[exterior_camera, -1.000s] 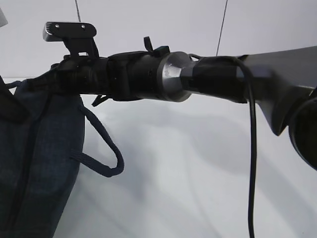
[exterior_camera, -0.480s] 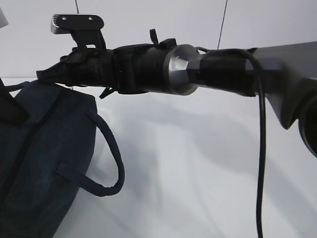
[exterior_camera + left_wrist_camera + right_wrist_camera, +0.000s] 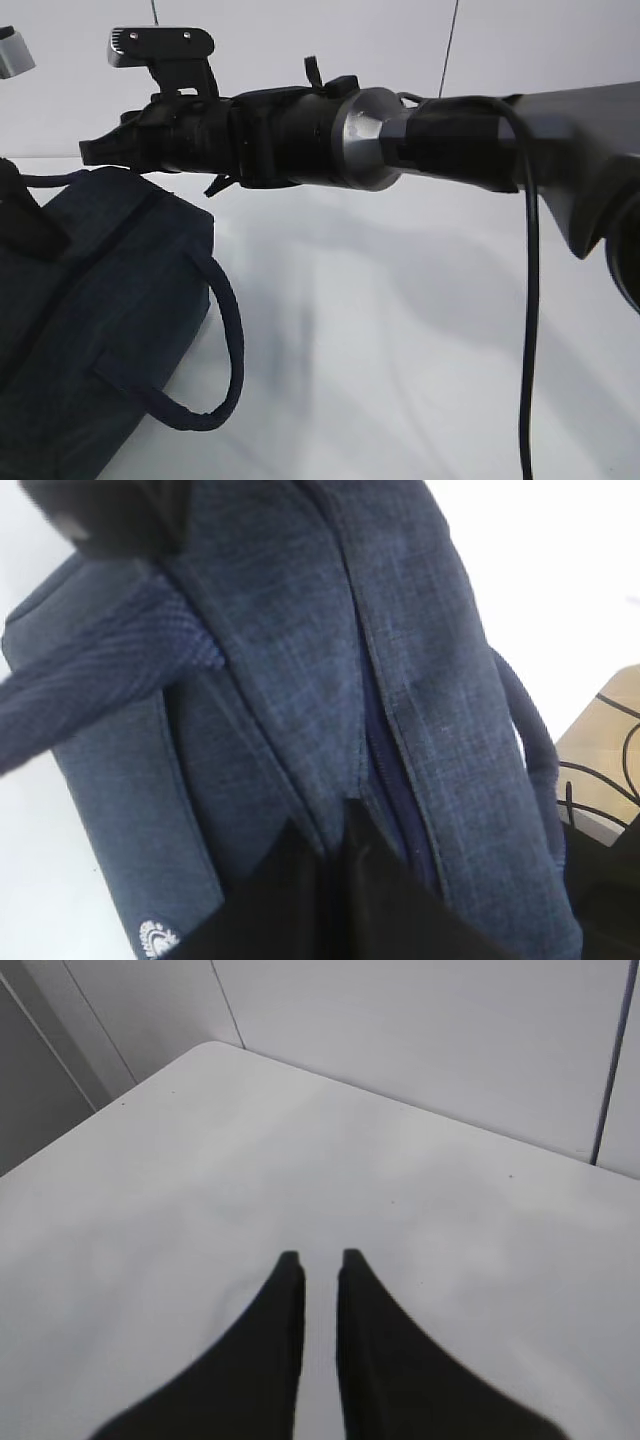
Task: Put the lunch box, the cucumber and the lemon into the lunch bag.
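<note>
**Navy lunch bag on the table, zipper shut, no food in sight**

The lunch bag (image 3: 100,310) sits at the left of a smooth white table (image 3: 400,330) in the exterior view. It is a boxy bag of coarse, dark navy woven fabric, with a thick ribbed strap handle (image 3: 215,370) looping out from its side. In the left wrist view the long zipper (image 3: 385,750) runs down the middle of the bag and looks closed along the part that shows.

The right arm (image 3: 330,140), a black and brushed-metal cylinder, stretches across the top of the exterior view, reaching to just above the bag. Its gripper (image 3: 314,1257) shows two dark tapered fingers slightly apart, holding nothing, over bare table.

The left gripper (image 3: 330,880) is close against the bag's top; its dark fingers lie together at the fabric near the zipper, but whether they pinch cloth cannot be told.

The lunch box, the cucumber and the lemon appear in no view. Whether they are already inside cannot be told.
</note>
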Action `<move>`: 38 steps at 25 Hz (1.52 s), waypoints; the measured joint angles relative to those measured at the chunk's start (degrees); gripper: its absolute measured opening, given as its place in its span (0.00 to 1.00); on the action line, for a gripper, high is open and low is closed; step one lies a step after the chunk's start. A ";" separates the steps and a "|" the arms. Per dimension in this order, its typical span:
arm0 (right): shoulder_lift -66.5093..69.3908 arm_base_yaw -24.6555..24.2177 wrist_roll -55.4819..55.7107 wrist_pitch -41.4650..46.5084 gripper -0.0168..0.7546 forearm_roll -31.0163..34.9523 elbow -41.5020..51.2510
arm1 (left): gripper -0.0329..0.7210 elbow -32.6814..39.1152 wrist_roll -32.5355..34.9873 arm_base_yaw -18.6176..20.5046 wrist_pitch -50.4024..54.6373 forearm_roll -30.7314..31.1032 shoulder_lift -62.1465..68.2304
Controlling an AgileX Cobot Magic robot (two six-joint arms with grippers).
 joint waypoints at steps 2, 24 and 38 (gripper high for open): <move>0.00 0.00 -0.13 -0.25 0.30 0.00 0.00 | 0.04 0.00 0.00 0.00 -0.31 0.00 0.09; -6.81 0.00 -11.60 -4.56 0.50 0.00 0.24 | 0.04 0.00 -3.72 0.00 -1.27 6.05 1.22; -15.83 0.00 -13.42 -4.12 0.41 1.27 9.30 | 0.04 -0.40 -7.49 0.00 -0.93 5.95 4.27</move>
